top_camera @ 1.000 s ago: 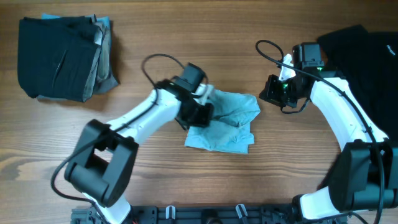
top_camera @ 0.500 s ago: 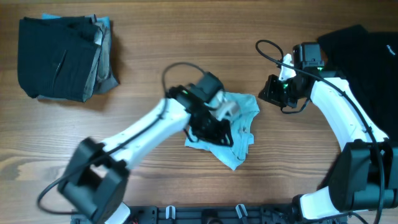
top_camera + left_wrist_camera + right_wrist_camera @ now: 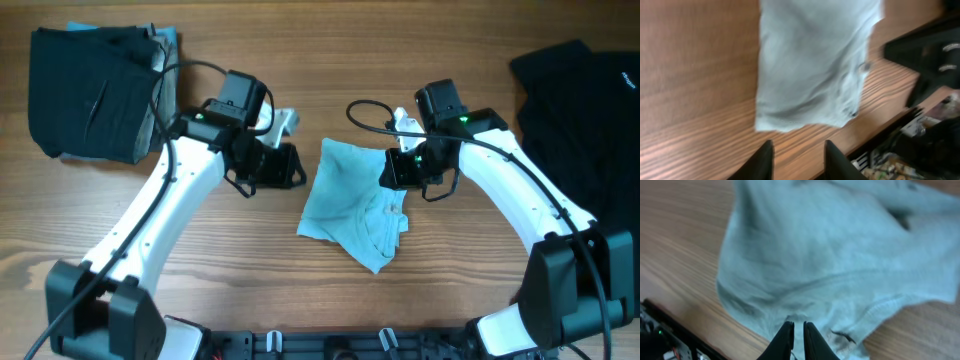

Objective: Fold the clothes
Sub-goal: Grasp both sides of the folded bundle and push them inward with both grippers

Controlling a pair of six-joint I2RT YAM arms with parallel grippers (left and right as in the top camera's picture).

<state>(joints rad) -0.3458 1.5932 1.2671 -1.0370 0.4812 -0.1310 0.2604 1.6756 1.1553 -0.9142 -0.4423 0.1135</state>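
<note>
At mid-table, crumpled pale light-blue cotton T-shirt point(image 3: 350, 200) on brown wooden table point(image 3: 250, 270), left gripper point(image 3: 795, 159) spread and empty just left of it, right gripper point(image 3: 795, 332) nearly pressed together at its right edge, pinch on fabric not discernible, plain black T-shirt point(image 3: 580, 100) far right, folded dark garment stack point(image 3: 90, 95) far left.

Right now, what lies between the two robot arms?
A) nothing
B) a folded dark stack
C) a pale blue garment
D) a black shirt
C: the pale blue garment lies crumpled in the middle; the black shirt sits at the far right edge, the folded dark stack at the far left.
</note>
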